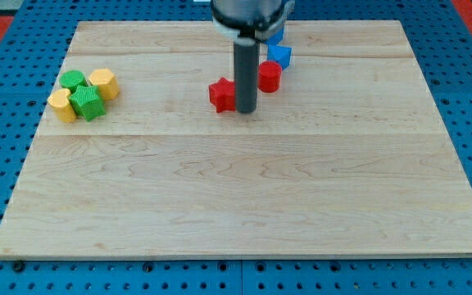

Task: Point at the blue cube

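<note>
**Tip resting by the red blocks, blue blocks just beyond**

You are looking at a wooden table (244,197) with the rod coming down from the view's top, and my tip (245,111) is sitting on the board right beside a red star-shaped block (221,94), on that block's right and seemingly touching it. There is no pincer on this arm, only the straight rod, so nothing is being held and there is no opening to report.

A blue block (279,56), presumably the cube, is lying up and to the view's right of my tip, near the table's top edge. A second blue block (278,35), a triangular one, is showing just below it. The upper one is partly hidden behind the arm's body, so you cannot make out its shape.

A red cylinder (269,76) is standing between my tip and that upper blue block, just below the triangular block and close to touching it. In my judgement, that is what is standing in the way: a straight run towards the upper block would probably shove the cylinder into the triangular block, so you would be swinging round to the view's right.

Well apart at the view's left, a cluster is sitting together: a green cylinder (73,79), a yellow hexagonal block (103,83), another yellow block (61,105) and a green star-shaped block (88,103). They are playing no part here.
</note>
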`<state>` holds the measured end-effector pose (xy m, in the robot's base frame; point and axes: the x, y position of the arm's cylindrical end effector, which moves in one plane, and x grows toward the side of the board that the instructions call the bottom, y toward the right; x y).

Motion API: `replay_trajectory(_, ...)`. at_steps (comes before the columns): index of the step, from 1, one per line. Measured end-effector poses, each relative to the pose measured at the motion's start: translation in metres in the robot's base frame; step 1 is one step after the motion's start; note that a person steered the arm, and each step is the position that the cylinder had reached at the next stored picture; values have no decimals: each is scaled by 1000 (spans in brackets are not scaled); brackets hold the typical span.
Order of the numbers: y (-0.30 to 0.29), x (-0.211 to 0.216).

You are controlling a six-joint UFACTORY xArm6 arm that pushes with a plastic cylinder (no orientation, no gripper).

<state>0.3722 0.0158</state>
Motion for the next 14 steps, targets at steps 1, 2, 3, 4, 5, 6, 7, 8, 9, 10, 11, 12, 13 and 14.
replay_trajectory(1, 4, -25)
replay_trajectory(2, -56, 4)
replay_trajectory(3, -70, 105)
replay_trajectory(4, -57, 102)
replay_trajectory(5, -2, 86)
replay_trajectory(6, 12, 76)
replay_trajectory(7, 13, 72)
replay_trajectory(8, -5, 56)
replay_trajectory(9, -5, 50)
replay_trajectory(10, -9, 50)
replay_trajectory(11, -9, 49)
replay_trajectory(12, -4, 51)
replay_trajectory(13, 32, 56)
replay_trajectory(14, 144, 55)
